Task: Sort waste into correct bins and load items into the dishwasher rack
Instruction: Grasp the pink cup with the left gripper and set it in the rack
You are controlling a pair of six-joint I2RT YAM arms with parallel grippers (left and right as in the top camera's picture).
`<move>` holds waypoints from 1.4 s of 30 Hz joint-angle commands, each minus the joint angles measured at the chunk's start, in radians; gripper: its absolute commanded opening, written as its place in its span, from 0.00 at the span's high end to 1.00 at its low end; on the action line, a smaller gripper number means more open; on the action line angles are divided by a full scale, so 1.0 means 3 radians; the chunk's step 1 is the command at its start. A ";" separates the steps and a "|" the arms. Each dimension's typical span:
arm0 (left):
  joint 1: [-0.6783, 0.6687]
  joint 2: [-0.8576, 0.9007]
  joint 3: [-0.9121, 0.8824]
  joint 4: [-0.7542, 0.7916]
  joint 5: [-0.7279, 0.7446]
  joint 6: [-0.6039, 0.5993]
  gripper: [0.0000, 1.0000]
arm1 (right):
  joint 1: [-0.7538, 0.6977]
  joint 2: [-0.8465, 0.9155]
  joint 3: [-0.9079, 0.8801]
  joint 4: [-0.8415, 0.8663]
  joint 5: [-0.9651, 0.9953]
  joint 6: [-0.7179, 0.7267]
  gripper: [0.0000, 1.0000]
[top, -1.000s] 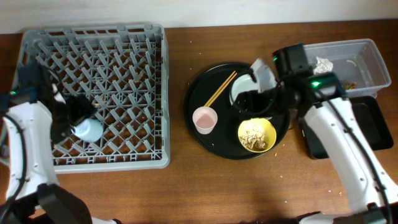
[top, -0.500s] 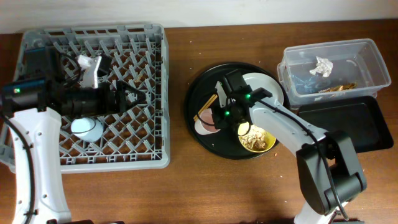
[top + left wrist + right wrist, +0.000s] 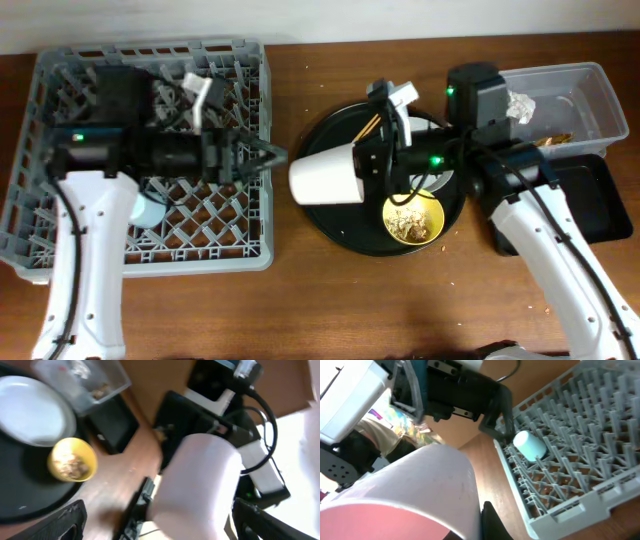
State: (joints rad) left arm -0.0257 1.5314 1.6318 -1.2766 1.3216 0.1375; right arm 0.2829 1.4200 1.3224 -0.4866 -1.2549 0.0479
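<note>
Pink cup lifted, in right end effector

Brown wooden tabletop, grain running left to right, pale wall strip along the far edge. Carries four things directly. At left, large grey dishwasher rack, reaching almost from far edge to well past mid-depth. At centre, close beside the rack, round black tray. At far right, clear plastic tub, near the round tray's rim. Just in front of the tub, shallow black rectangular tray, edges nearly touching, partly hidden.
</note>
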 commanded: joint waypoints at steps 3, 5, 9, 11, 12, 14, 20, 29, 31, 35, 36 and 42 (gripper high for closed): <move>-0.0415 -0.0036 0.0018 0.0023 0.0303 0.0023 0.16 | 0.0085 0.0095 0.0010 0.0408 0.0017 0.0197 0.96; -0.0534 -0.0036 0.0018 0.0029 0.0444 0.0023 0.17 | 0.0085 0.0095 0.0010 0.0553 0.0037 0.0322 0.96; -0.0598 -0.0036 0.0018 0.0027 0.0407 0.0023 0.33 | 0.0085 0.0095 0.0010 0.0754 0.0033 0.0496 0.96; -0.0596 -0.0036 0.0018 0.0029 0.0334 0.0023 0.38 | 0.0085 0.0094 0.0010 0.0732 0.0025 0.0496 0.81; -0.0594 -0.0036 0.0018 0.0041 0.0240 0.0023 0.38 | 0.0085 0.0094 0.0010 0.0726 0.0022 0.0498 0.59; -0.0516 -0.0036 0.0018 0.0039 -0.0131 0.0020 0.38 | 0.0061 0.0090 0.0010 0.0713 0.0024 0.0525 0.35; 0.0169 -0.0065 0.0022 -0.0191 -0.2293 -0.0504 0.38 | -0.0406 0.0017 0.0010 -0.0023 0.0679 0.0595 0.26; -0.0023 -0.0050 -0.0385 -0.0219 -0.4931 -0.1621 0.38 | -0.0158 0.0022 0.0009 -0.1648 0.2679 0.0593 0.26; -0.0014 -0.0043 -0.0682 0.0009 -0.4836 -0.1644 0.38 | -0.0158 0.0022 0.0009 -0.1665 0.2679 0.0593 0.25; -0.0014 -0.0028 -0.1200 0.0535 -0.4475 -0.1643 0.37 | -0.0158 0.0023 0.0009 -0.1657 0.2681 0.0593 0.26; -0.0014 -0.0028 -0.1303 0.0657 -0.4386 -0.1644 0.37 | -0.0158 0.0023 0.0009 -0.1658 0.2681 0.0593 0.25; -0.0014 -0.0028 -0.1423 0.0726 -0.4266 -0.1726 0.31 | -0.0158 0.0023 0.0009 -0.1659 0.2679 0.0593 0.26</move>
State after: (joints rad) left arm -0.0307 1.5269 1.2079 -1.0611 0.0166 -0.3592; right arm 0.2291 1.4403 1.3224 -0.9852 -0.4671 0.2317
